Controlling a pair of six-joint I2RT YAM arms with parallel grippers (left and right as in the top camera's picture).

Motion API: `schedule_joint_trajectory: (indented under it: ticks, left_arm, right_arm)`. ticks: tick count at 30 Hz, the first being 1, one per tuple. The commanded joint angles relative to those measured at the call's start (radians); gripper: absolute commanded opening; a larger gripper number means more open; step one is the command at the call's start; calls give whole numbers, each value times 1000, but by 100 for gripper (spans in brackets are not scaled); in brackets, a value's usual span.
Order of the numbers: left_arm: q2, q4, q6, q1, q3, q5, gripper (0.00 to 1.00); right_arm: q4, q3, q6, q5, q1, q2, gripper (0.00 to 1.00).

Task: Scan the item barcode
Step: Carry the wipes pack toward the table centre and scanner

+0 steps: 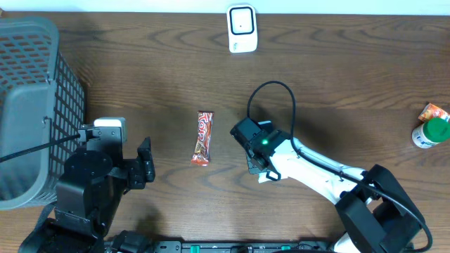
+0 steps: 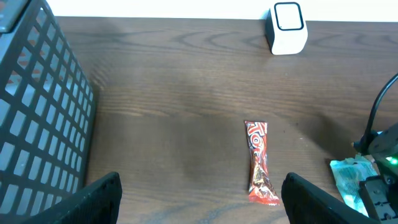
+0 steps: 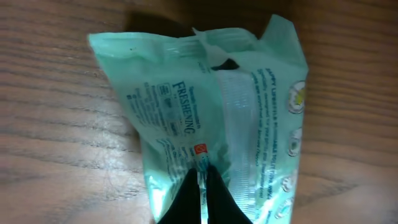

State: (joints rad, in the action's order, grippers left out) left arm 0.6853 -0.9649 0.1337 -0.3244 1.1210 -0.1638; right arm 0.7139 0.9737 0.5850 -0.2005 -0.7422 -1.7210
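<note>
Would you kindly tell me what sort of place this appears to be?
Probably a mock shop checkout: a small white scanner at the far edge, a grey mesh basket, and packaged goods such as a candy bar and green packet.

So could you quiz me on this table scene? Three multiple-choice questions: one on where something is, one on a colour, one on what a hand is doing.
1. The white scanner sits:
A. near the far edge of the table
B. at the near edge
C. in the middle

2. The packet in the right hand is:
A. red
B. mint green
C. black

3. The left hand is:
A. open and empty
B. shut on a cup
C. shut on a spoon

Answers:
1 A: from overhead it stands by the far edge, beyond the candy bar.
2 B: the right wrist view shows a pale green wrapper pinched in the closed fingers.
3 A: its fingers stand wide apart with only the table and the candy bar lying on it in view between them.
</note>
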Motion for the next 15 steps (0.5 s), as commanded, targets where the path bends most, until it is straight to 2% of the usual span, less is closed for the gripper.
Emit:
schedule_joint_trajectory:
  ticks: [1, 4, 8, 15]
  left_arm:
    - [-1, 0, -2, 0, 15, -9, 83]
    - [-1, 0, -2, 0, 15, -9, 83]
    - [-1, 0, -2, 0, 15, -9, 83]
    - [-1, 0, -2, 0, 15, -9, 83]
  right_arm:
    - [-45, -10, -70, 186, 2, 3, 1]
    - [-28, 41, -89, 213, 2, 26, 1]
    - [60, 118, -89, 157, 8, 88, 1]
    - [107, 114, -88, 76, 48, 126, 1]
